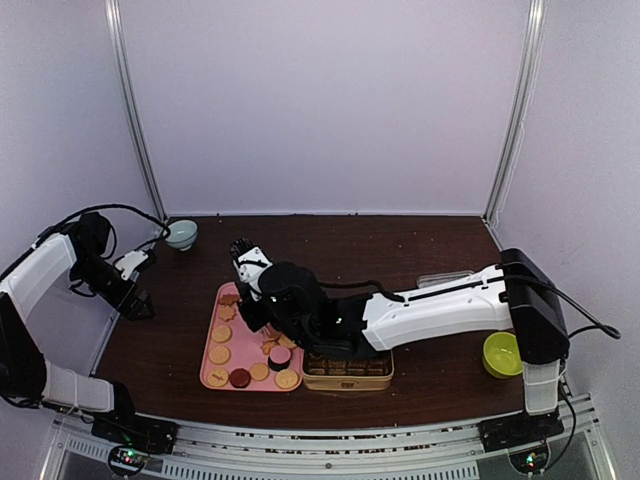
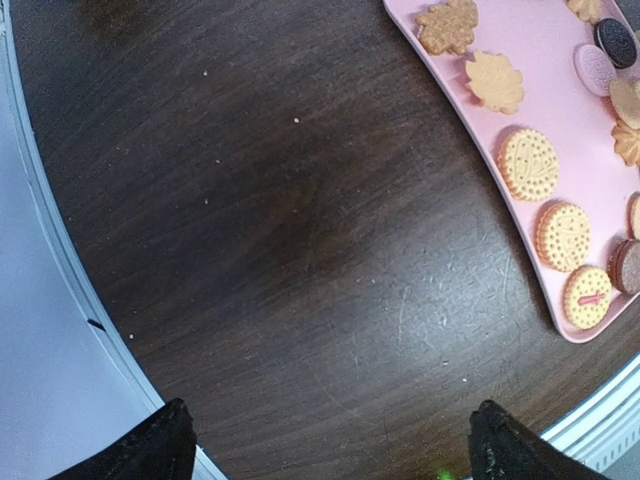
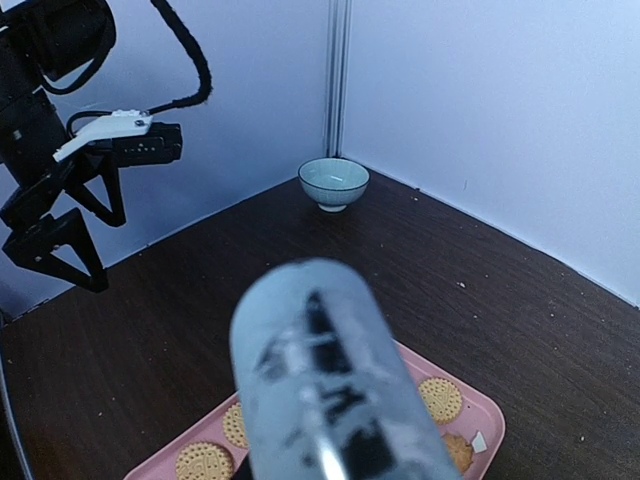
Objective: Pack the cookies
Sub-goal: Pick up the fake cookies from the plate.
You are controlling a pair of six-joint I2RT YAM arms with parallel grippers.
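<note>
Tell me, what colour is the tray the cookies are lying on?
Pink. The tray shows best in the left wrist view.

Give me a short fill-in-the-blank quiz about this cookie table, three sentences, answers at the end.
The cookies lie on a ___ tray.
The left end effector hovers over bare table with its jaws ___.
The pale bowl sits at the table's back ___ corner.
Answers: pink; open; left.

I see a dark brown wooden table [image 1: 400, 250] carrying a pink rectangular tray [image 1: 243, 340] at lower centre, a golden rectangular tin [image 1: 348, 383] touching its right side, a pale green ceramic bowl [image 1: 181, 234] at upper left, and a lime-green bowl [image 1: 502, 354] at right.
</note>
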